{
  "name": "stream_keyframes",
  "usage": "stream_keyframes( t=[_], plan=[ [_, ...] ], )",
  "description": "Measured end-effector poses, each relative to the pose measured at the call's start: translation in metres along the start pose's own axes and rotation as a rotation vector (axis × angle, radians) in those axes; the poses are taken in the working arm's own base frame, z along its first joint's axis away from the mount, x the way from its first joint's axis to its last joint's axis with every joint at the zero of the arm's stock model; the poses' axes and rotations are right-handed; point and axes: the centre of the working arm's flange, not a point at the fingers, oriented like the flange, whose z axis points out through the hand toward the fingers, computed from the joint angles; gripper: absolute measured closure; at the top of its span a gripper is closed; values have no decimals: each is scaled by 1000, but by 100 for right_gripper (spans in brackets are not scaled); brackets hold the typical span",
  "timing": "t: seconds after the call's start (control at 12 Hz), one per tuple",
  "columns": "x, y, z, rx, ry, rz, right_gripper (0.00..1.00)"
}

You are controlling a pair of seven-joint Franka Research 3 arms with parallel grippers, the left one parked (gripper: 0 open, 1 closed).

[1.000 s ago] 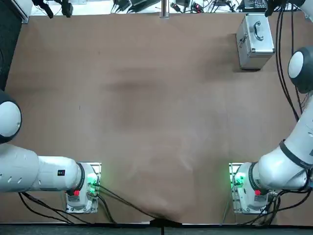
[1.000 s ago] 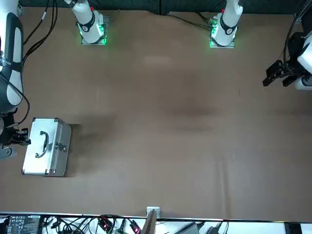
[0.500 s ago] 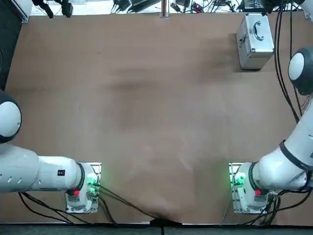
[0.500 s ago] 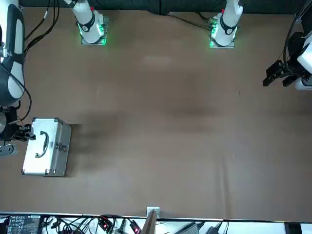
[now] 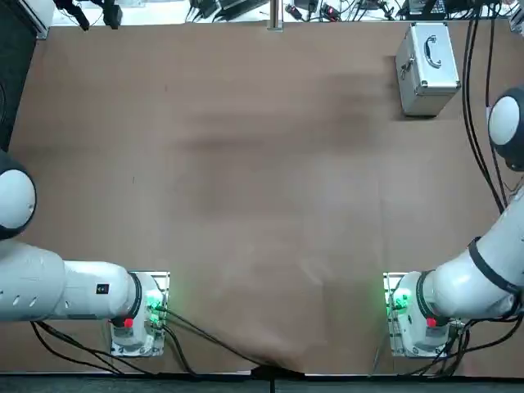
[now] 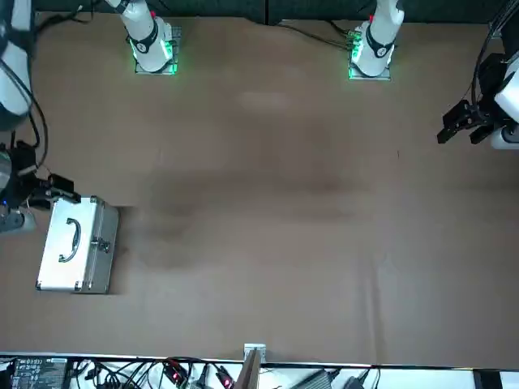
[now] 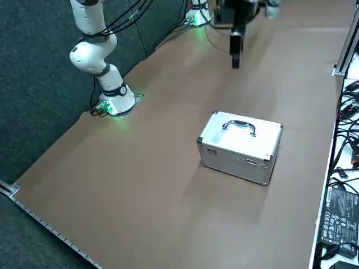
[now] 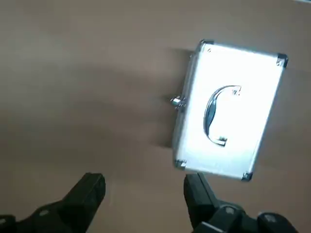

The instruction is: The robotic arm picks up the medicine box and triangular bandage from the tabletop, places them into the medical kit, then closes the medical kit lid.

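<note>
- The medical kit (image 5: 422, 102) sits shut by the desk's (image 5: 246, 180) far edge, toward the right corner.
- Its medical kit lid (image 5: 440, 76) lies flat, curved handle (image 5: 430, 52) on it.
- The robotic arm (image 5: 463, 286) stretches rightward from its mount at the near edge, green light (image 5: 401, 300) glowing there.
- Black cables (image 5: 470, 123) hang just right of the kit.

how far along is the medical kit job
Looks finished: the medical kit lid is down on the medical kit. The right claw hovers near it, fingers apart, holding nothing. Contents are hidden, so packing can't be confirmed; nothing visible seems left.
</note>
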Motion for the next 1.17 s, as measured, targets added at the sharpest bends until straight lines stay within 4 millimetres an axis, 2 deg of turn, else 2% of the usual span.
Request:
stream_keyframes(
  t=[0.33,0.58,0.75,1.08,1.17],
  plan=[
    [-27,-27,-35,19,-30,56,0],
    [-46,-51,-46,9,-37,83,0],
    [-64,-54,-55,-12,-39,102,0],
    [-119,-62,-75,-46,-44,110,0],
    [-146,-66,-79,-45,-38,139,0]
  ],
)
